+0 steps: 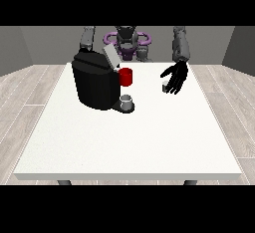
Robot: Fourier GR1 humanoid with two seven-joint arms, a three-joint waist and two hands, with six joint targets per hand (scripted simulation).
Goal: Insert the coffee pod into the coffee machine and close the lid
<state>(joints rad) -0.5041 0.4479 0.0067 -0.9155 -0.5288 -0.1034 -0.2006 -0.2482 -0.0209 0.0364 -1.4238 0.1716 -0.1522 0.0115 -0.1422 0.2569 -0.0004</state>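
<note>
A black coffee machine [94,85] stands on the table's left half with its grey lid [110,56] tilted up. A small grey cup [127,100] sits on its front tray. The hand at the view's right [176,76] hangs just above the table with its fingers relaxed and pointing down. A small grey coffee pod [165,88] lies on the table by that hand's thumb side; whether they touch is unclear. Only the upper arm [87,38] of the other side shows at the view's left; its hand is hidden behind the machine.
A red pod holder juts from the machine's side. The large white table [129,142] stretches towards the camera, its front edge near the bottom. The robot's torso [127,43] is at the far edge.
</note>
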